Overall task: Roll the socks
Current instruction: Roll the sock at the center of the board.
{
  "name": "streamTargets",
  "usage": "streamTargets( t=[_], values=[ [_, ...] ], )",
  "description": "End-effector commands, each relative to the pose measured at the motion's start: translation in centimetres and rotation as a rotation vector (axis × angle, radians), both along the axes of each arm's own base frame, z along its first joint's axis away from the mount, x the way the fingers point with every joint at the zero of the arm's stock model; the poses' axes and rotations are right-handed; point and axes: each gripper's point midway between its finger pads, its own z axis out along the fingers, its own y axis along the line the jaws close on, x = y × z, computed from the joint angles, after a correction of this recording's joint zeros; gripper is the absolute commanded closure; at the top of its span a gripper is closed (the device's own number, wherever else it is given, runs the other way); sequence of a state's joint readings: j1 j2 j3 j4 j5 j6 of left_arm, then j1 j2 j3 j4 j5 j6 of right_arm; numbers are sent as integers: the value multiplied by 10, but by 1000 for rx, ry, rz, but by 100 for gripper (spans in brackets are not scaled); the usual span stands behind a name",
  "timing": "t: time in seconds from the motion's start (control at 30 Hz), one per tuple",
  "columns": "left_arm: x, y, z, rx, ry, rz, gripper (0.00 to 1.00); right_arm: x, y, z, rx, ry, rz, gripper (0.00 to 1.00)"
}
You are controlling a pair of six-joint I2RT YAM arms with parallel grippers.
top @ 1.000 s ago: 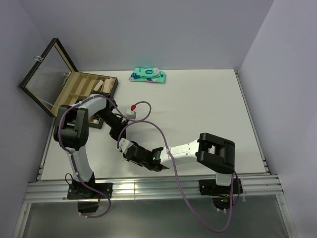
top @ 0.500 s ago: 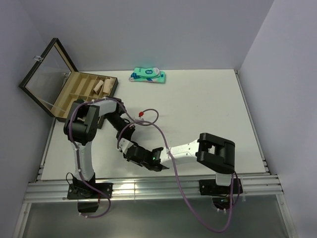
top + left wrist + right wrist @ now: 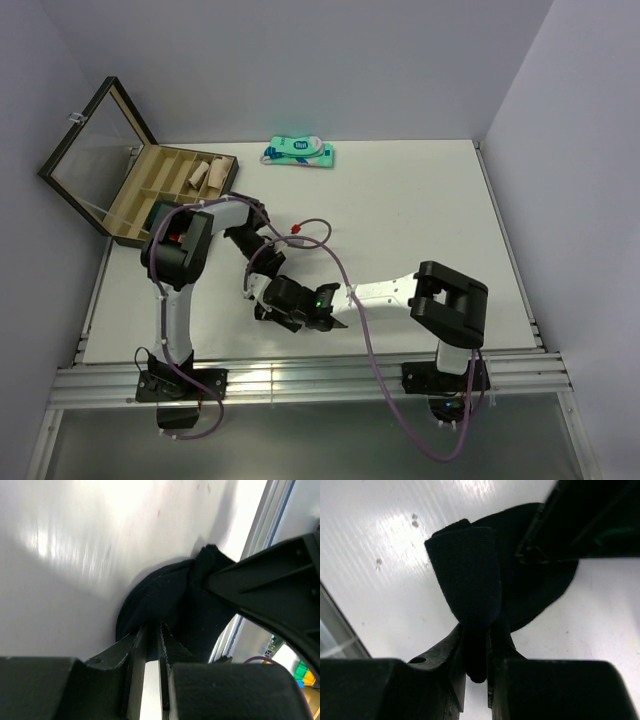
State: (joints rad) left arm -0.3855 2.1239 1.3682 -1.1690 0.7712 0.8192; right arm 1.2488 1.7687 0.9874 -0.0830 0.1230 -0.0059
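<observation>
As the right end effector (image 3: pixel 477 632) pinches it, the sock (image 3: pixel 469 570) seems folded.

White table (image 3: pixel 420 220): socks (image 3: pixel 470 580), box (image 3: pixel 170 185) (lid open), packet (image 3: pixel 298 152)

- Nothing here can be read: no words, numbers or brand names are legible in any view.
- The package (image 3: pixel 298 152) at the far side of the table has a small dark-blue mark on its teal-and-white face. It may be a logo, but it is too small to make out.
</observation>
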Motion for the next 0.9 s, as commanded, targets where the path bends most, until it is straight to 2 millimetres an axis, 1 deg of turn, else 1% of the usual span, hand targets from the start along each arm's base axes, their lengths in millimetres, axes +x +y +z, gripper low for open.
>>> streamTargets(
  t=[0.0,0.03,0.07,0.13,0.17,0.2,0.27,0.3,0.33,0.4,0.43,0.47,0.5,0.53,0.57,0.63,0.67,0.77,0.83,0.87],
  values=[
    [42,-21,-11,-20,-169,-7,80,-29,-12,-2,-40,181,113,98],
    [43,-22,-11,-18,-169,-5,80,-30,-17,-6,-69,206,116,98],
    [43,-24,-12,-15,-174,-8,80,-27,-14,-5,-67,214,116,98],
    [47,-29,-11,-16,-196,-4,81,-28,-17,-16,-96,269,120,98],
    [48,-29,-10,-14,-201,0,81,-25,-14,-15,-93,281,116,97],
    [48,-30,-10,-12,-203,3,81,-21,-17,-24,-107,313,98,97],
    [55,-33,-6,-11,-234,33,80,-21,-17,-27,-96,381,95,97],
    [55,-31,-8,1,-244,38,79,-19,-18,-28,-87,402,88,96],
    [61,-33,-3,-10,-282,47,75,-18,-21,-29,-74,446,73,96],
    [63,-32,0,-9,-308,62,72,-15,-23,-33,-72,500,56,95],
    [67,-32,7,-12,-346,66,70,-12,-28,-34,-79,531,39,95],
    [71,-34,10,-23,-375,69,69,-11,-28,-35,-84,539,34,95],
    [74,-34,12,-23,-389,77,69,-12,-31,-43,-107,559,27,95],
    [80,-33,17,-10,-424,91,68,-12,-32,-44,-121,567,21,95],
    [90,-36,21,-12,-458,126,68,-12,-33,-49,-135,578,16,95],
    [98,-35,26,-5,-498,147,67,-12,-33,-52,-138,603,-12,95],
    [109,-33,30,20,-550,190,67,-12,-34,-54,-137,614,-18,95],
    [118,-27,35,54,-596,220,65,-11,-36,-60,-138,641,-37,95],
    [130,-24,39,69,-658,255,64,-12,-37,-62,-140,654,-40,95],
    [133,-18,37,98,-679,272,64,-12,-38,-65,-144,664,-42,95]
  ],
)
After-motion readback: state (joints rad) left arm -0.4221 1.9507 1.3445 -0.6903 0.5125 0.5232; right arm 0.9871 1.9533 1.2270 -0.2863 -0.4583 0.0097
